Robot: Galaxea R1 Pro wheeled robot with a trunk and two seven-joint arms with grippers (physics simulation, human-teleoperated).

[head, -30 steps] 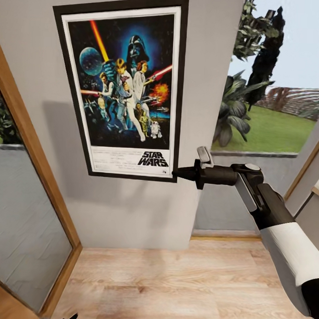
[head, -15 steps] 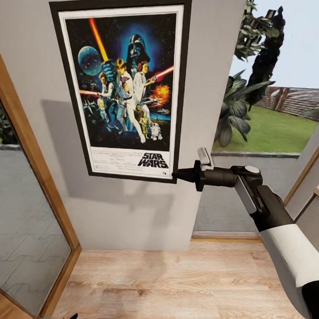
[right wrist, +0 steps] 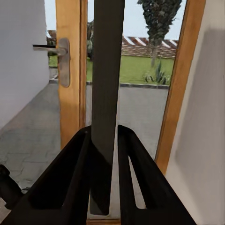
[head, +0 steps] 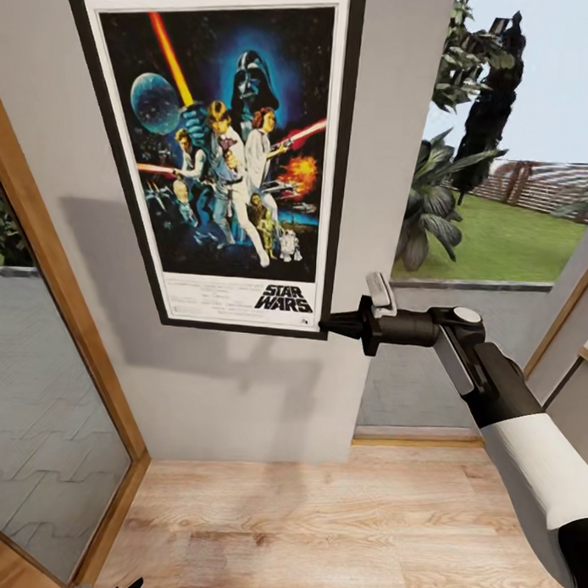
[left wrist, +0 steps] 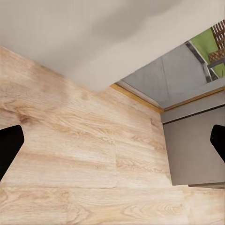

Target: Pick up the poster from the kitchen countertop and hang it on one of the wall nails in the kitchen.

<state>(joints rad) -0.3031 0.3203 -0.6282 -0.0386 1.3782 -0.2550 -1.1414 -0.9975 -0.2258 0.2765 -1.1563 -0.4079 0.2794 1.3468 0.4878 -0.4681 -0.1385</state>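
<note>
Far left, head view: wood-framed glass door (head: 45, 387), pale plank floor (head: 319, 532) below.

Left tool (left wrist: 112, 150): seen from its own wrist camera, two dark fingertips (left wrist: 9, 147) sit well apart at opposite edges of the view, nothing between them but floor. Released, hanging low, far from the work.

Centre-left: the poster (head: 218, 156) is held out in front of the grey wall (head: 240, 394), long axis upright, a slight lean to its frame. Its top edge runs out of the head view, so any wall nail and the hanging point cannot be seen. Black frame, white border, dark blue art. Legible writing: "STAR WARS" in the white strip at lower right of the sheet. The fine credit lines beside it are too small to read.

Right of that: right tool (head: 334, 323), arm reaching in level from the right. Its tip meets the poster's lower right corner. Right wrist view shows the dark frame edge-on, standing between the two fingers (right wrist: 75, 178), which are clenched on it. So the right tool is grasping the poster by that bottom corner.

Key relation: the poster extends up and to the left from the right tool; the grip is at the bottom of the long axis, the hanging end at the far top. Right arm is the only one near. Judgement: seating or release turns on that unseen top edge.

Far right: window (head: 502, 166) with garden plants and lawn.
</note>
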